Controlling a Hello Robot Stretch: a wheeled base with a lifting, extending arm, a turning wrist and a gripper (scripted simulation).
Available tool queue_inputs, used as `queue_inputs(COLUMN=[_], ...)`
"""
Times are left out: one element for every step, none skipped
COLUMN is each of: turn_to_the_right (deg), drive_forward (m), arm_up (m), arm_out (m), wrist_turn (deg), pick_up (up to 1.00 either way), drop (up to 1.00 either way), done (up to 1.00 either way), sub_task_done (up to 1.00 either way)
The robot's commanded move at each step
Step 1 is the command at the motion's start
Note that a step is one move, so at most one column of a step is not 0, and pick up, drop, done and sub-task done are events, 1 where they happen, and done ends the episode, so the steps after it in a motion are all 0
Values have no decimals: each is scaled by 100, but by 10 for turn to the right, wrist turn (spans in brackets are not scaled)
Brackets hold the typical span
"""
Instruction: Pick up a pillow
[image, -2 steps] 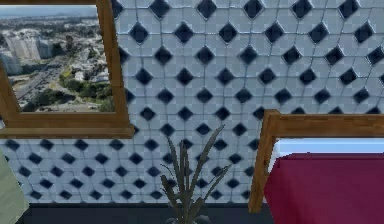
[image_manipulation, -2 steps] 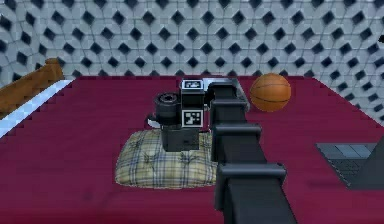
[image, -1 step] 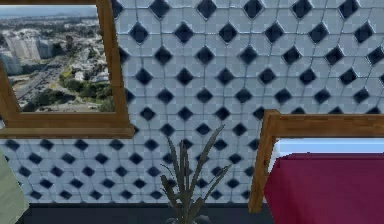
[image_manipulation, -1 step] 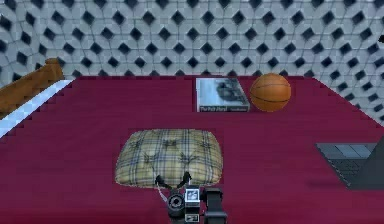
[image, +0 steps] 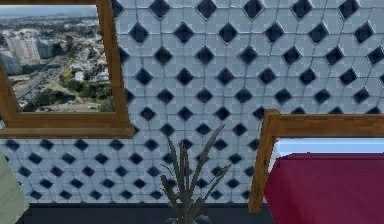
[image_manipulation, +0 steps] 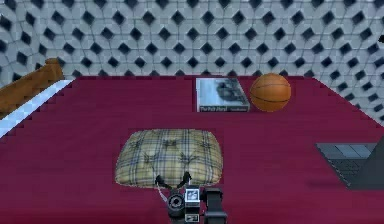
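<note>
The plaid pillow (image_manipulation: 168, 157) lay low in the middle of the arm side view on the red bed (image_manipulation: 80, 150), with bare cover all round it. My end effector (image_manipulation: 173, 192) showed just below it in the frame; I could not tell its grip or whether it held anything. Higher up lay a book (image_manipulation: 222, 95) and a basketball (image_manipulation: 270, 92), with a laptop (image_manipulation: 355, 162) at the right edge. The forward view gave a plant (image: 185, 180) beside the headboard (image: 265, 150).
</note>
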Motion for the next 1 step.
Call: queue_inputs(turn_to_the_right=[0], drive_forward=[0], arm_up=[10], arm_out=[0], wrist_turn=[0], pick_up=[0], drop=[0], done=[0], sub_task_done=[0])
